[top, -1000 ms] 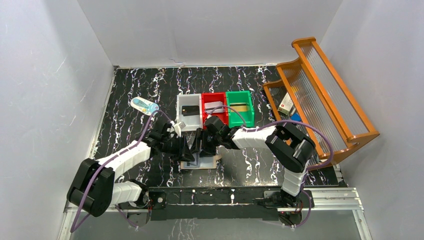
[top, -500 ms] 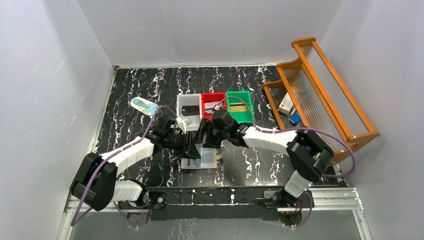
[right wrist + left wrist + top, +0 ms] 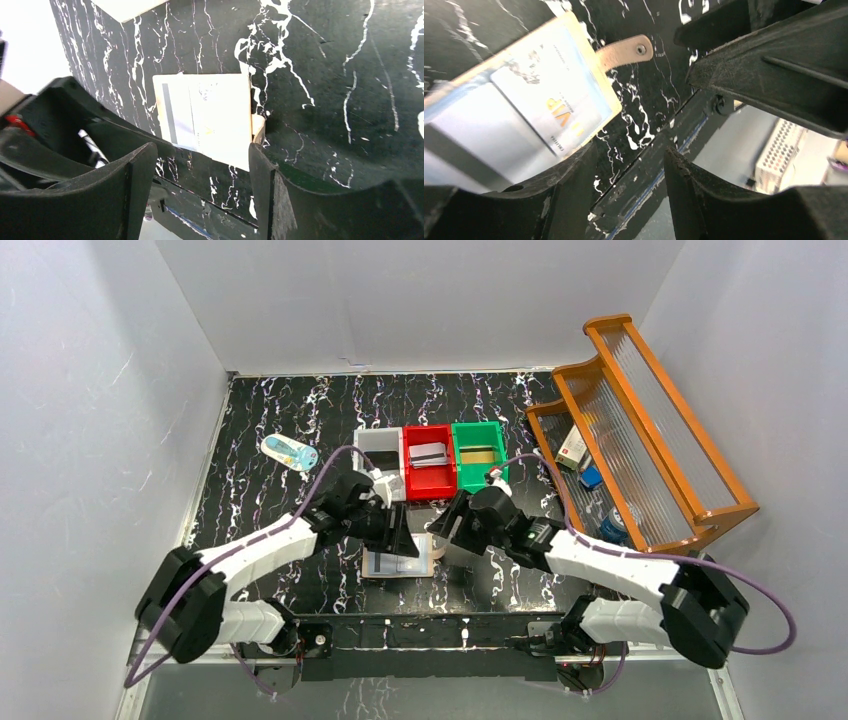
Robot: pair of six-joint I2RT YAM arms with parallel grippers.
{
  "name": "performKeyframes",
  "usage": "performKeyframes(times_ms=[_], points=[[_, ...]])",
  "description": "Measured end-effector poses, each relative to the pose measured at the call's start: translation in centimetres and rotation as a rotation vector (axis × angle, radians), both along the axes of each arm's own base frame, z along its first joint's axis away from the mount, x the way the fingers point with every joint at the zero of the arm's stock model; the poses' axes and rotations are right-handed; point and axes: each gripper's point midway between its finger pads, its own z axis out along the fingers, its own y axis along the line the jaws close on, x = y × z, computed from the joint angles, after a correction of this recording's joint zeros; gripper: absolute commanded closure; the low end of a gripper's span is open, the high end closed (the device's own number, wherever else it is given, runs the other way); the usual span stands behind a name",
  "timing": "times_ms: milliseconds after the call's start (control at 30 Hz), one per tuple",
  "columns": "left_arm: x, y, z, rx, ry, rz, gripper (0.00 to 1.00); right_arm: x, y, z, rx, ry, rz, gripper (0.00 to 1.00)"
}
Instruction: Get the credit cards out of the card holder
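Note:
The card holder (image 3: 400,564) lies open on the black marbled table near the front edge. In the left wrist view the card holder (image 3: 589,65) shows its tan snap tab (image 3: 624,50), a pale card with gold lettering (image 3: 541,107) and a grey card with a dark stripe (image 3: 474,135) in its pockets. It also shows in the right wrist view (image 3: 210,117). My left gripper (image 3: 397,532) (image 3: 629,155) is open and empty above its right half. My right gripper (image 3: 452,527) (image 3: 202,150) is open and empty just right of it.
A white bin (image 3: 377,443), a red bin (image 3: 409,462) with a grey card (image 3: 428,454) and a green bin (image 3: 497,462) with a gold card (image 3: 478,454) stand behind the card holder. A small bottle (image 3: 288,452) lies at the left. A wooden rack (image 3: 640,430) stands at the right.
My right arm has moved to the right, and its gripper now sits beside the card holder. My left gripper has shifted slightly right.

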Motion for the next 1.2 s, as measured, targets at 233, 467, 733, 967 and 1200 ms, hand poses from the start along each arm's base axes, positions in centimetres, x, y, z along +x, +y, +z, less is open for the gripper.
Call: performKeyframes(times_ms=[233, 467, 733, 967, 1200], points=[[2.5, 2.5, 3.0, 0.056, -0.207, 0.16, 0.41, 0.2, -0.5, 2.4, 0.072, -0.088, -0.007, 0.3], [3.5, 5.1, 0.4, 0.165, -0.167, 0.267, 0.38, 0.0, 1.0, 1.0, 0.066, -0.065, 0.059, 0.35], [5.0, 5.9, 0.1, 0.102, -0.058, 0.382, 0.37, 0.3, 3.6, -0.6, 0.03, -0.003, 0.118, 0.42], [5.4, 4.7, 0.9, 0.01, -0.018, 0.374, 0.38, 0.4, 5.6, -0.8, 0.02, 0.005, 0.14, 0.48], [3.8, 4.7, -1.0, -0.004, 0.044, 0.351, 0.38, -0.9, 5.0, -3.6, -0.009, 0.048, 0.14, 0.5]])
